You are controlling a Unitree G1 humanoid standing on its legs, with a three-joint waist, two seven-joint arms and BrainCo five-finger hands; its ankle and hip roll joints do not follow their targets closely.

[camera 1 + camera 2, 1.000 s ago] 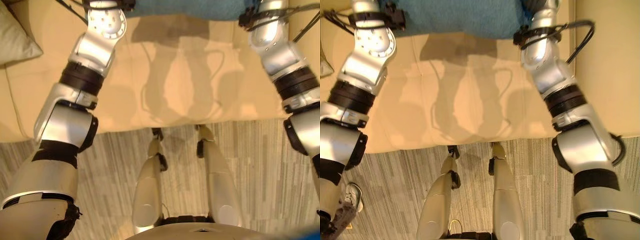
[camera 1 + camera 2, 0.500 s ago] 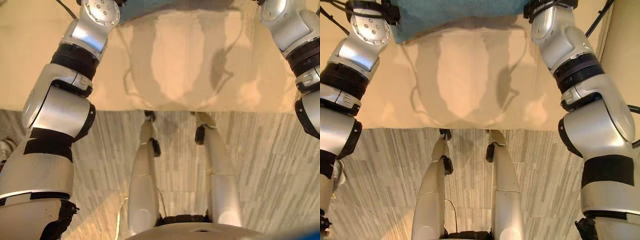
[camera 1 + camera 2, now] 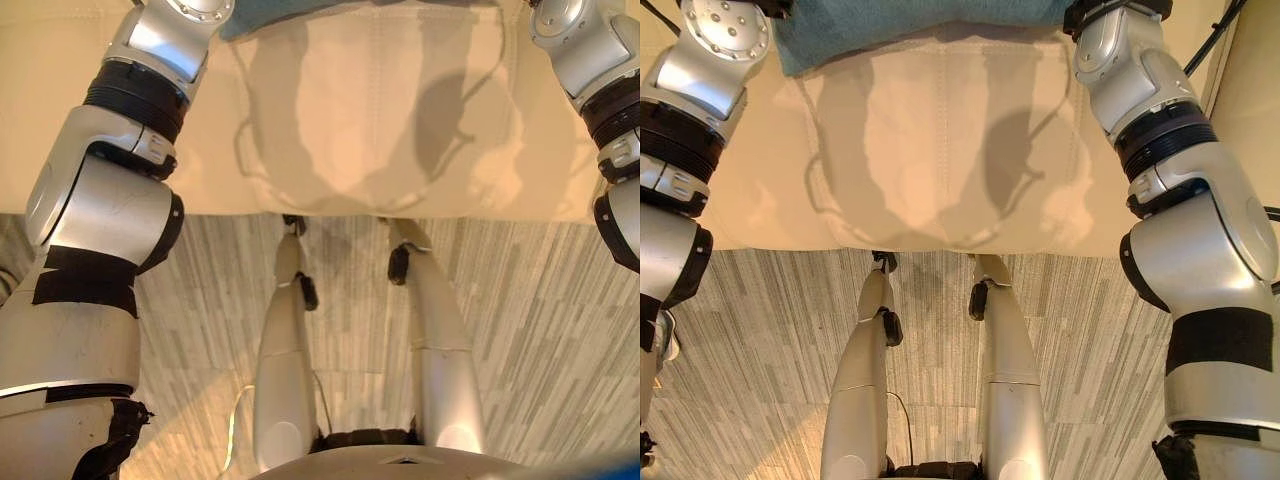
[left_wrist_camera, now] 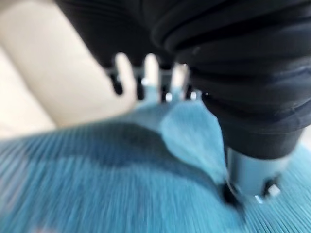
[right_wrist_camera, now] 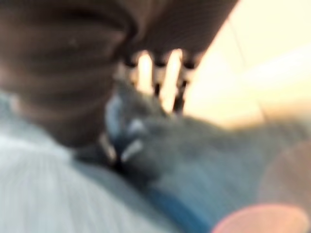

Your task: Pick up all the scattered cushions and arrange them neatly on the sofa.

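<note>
The soft, light teal cushion (image 3: pixel 920 25) is resting on the sofa (image 3: pixel 950 150) seat, being let go at opposite edges by the left hand (image 4: pixel 146 73) and right hand (image 5: pixel 155 73), where it is judged best gripped.

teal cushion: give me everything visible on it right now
The teal cushion looks like soft, finely ribbed fabric. It lies on the cream sofa, between both arms. The left robot hand opens its fingers at the edge, letting go of the cloth; the right robot hand is also opening to let go of the fabric. Its far part is out of frame.
</note>
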